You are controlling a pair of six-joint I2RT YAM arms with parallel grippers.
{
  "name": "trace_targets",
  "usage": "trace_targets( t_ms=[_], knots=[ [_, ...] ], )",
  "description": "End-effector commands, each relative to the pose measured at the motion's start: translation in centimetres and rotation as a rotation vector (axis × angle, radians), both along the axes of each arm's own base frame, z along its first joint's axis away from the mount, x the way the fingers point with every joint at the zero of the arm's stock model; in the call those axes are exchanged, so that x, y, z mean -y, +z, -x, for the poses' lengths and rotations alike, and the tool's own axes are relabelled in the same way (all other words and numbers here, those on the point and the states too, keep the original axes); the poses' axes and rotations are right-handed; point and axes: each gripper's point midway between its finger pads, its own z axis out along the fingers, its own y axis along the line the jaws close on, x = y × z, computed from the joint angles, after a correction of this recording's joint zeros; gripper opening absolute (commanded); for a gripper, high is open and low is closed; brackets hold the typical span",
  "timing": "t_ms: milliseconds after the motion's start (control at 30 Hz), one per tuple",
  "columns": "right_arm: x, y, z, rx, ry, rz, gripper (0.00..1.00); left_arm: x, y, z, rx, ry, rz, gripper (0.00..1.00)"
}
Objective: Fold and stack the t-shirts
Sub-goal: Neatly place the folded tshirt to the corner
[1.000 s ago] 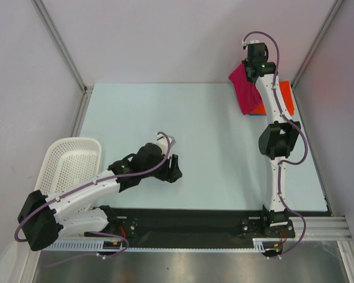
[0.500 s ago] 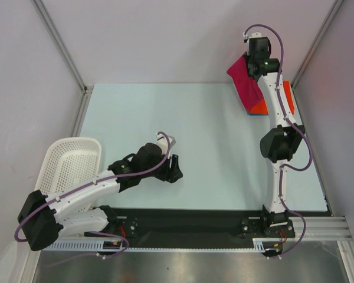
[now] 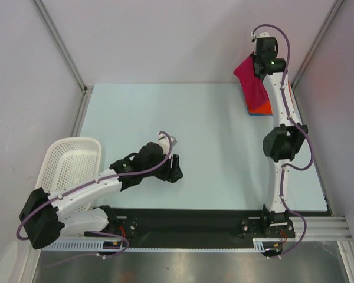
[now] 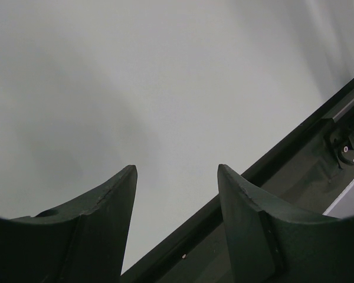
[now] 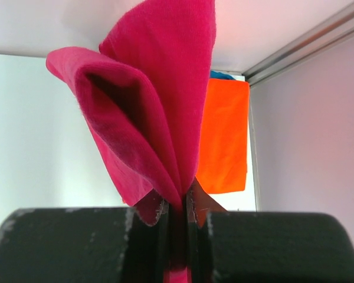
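Observation:
My right gripper is shut on the crimson t-shirt, which hangs bunched in the air at the far right corner. In the right wrist view the crimson cloth is pinched between the closed fingers of that gripper. Below it lies the folded orange t-shirt, flat on the table against the right wall, its corner showing in the top view. A sliver of the blue t-shirt peeks out from under the orange one. My left gripper rests low near the table's front middle. It is open and holds nothing.
A white perforated basket stands at the left front edge, beside the left arm. Metal frame posts and grey walls close in the back and right. A black strip runs along the table's near edge.
The right arm has swung the crimson t-shirt to the right and farther back, over the orange one. The left arm has stayed put.

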Motion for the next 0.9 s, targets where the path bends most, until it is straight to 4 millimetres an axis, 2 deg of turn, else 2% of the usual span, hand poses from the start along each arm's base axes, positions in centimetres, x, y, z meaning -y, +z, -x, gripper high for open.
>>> trace_targets(
  t_ms=[0,133,233,333,467,533,567,600,700,867],
  knots=[
    [1.0,2.8,-1.4,0.114,-0.018,-0.027,0.0,0.9,2.1,-0.9,0.034,-0.002,0.043,0.63],
    [1.2,0.7,-2.3,0.085,-0.015,-0.04,0.0,0.9,2.2,-1.3,0.031,0.002,0.034,0.63],
    [1.7,-0.1,-2.5,0.074,-0.023,-0.051,0.0,0.9,2.2,-1.5,0.034,0.004,0.031,0.63],
    [1.0,0.5,-2.1,0.076,-0.018,-0.039,0.0,1.1,2.1,-1.6,0.027,0.007,0.033,0.63],
    [-0.7,3.4,-0.6,0.116,-0.006,-0.034,0.0,1.3,2.6,-1.9,0.036,0.013,0.049,0.63],
    [-1.6,3.9,0.2,0.117,-0.002,-0.041,0.0,1.3,2.7,-1.9,0.036,0.016,0.051,0.62],
    [-2.0,3.5,0.2,0.107,0.0,-0.039,0.0,1.2,2.8,-1.9,0.038,0.015,0.051,0.62],
    [-2.2,4.3,0.8,0.114,0.001,-0.039,0.0,1.1,2.7,-1.8,0.038,0.016,0.05,0.62],
    [-2.9,4.5,1.4,0.113,0.003,-0.046,0.0,0.9,2.8,-1.8,0.042,0.021,0.052,0.62],
    [-3.0,4.1,1.2,0.107,0.0,-0.047,0.0,0.8,2.8,-1.7,0.039,0.025,0.058,0.62]
  ],
)
